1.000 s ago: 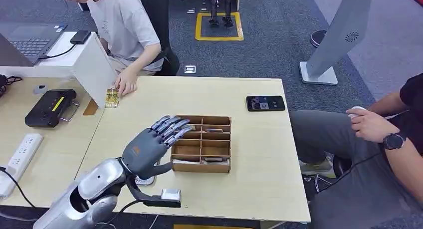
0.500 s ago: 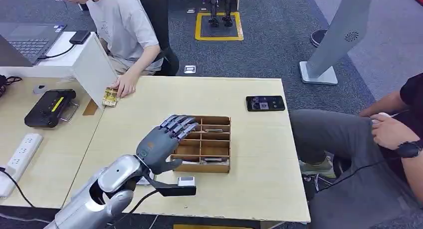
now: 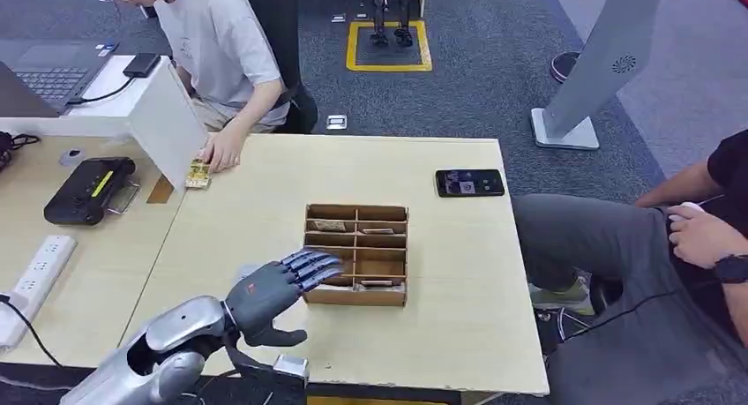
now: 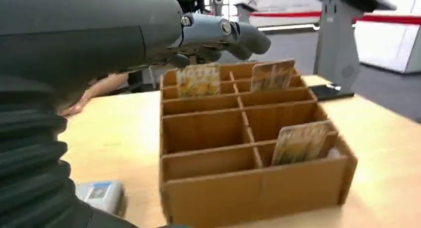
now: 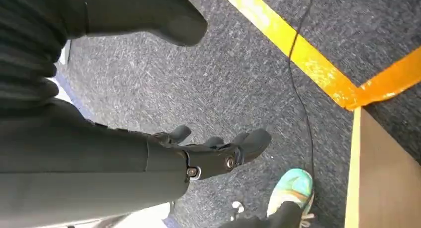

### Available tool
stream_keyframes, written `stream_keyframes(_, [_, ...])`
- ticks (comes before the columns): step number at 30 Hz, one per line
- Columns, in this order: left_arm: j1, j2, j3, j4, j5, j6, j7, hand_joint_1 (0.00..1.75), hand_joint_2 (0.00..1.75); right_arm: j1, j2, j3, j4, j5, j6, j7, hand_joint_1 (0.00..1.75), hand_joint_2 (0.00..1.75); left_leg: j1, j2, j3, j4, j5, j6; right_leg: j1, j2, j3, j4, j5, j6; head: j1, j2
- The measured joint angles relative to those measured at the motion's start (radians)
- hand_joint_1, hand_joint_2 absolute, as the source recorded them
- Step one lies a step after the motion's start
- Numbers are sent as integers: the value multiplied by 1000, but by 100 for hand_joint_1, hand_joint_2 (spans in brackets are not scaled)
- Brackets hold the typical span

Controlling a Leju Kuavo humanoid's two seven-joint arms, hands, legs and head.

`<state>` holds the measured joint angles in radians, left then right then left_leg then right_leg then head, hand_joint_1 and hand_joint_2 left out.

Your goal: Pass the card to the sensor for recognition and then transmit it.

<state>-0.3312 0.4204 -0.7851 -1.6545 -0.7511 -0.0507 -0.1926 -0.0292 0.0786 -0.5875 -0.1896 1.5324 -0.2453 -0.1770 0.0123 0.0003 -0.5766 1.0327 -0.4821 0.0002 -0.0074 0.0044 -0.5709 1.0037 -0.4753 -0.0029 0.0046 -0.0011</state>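
Bare table [image 3: 265,184] surrounds the divided box [image 3: 356,292]; phone [image 3: 469,183] lies well apart.

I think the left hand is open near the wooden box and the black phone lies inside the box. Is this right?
Not quite. The phone lies on the table, apart from the wooden box, toward the far right corner, as the head view shows. The left hand is indeed open near the box, holding nothing.
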Motion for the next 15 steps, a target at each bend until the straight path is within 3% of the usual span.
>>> stream_keyframes(11, [35,14,-25,-28,-28,18,36,0,175,-5,2,9,0,-10,-1,-6,0,175,-1,0,0,0,0,0,0,0,0,0,1,0,0,0])
stream_keyframes(15, [40,6,-28,-28,-76,40,77,0,175,-6,5,13,-2,-11,0,-3,0,175,-1,0,0,0,0,0,0,0,0,0,0,0,0,0])
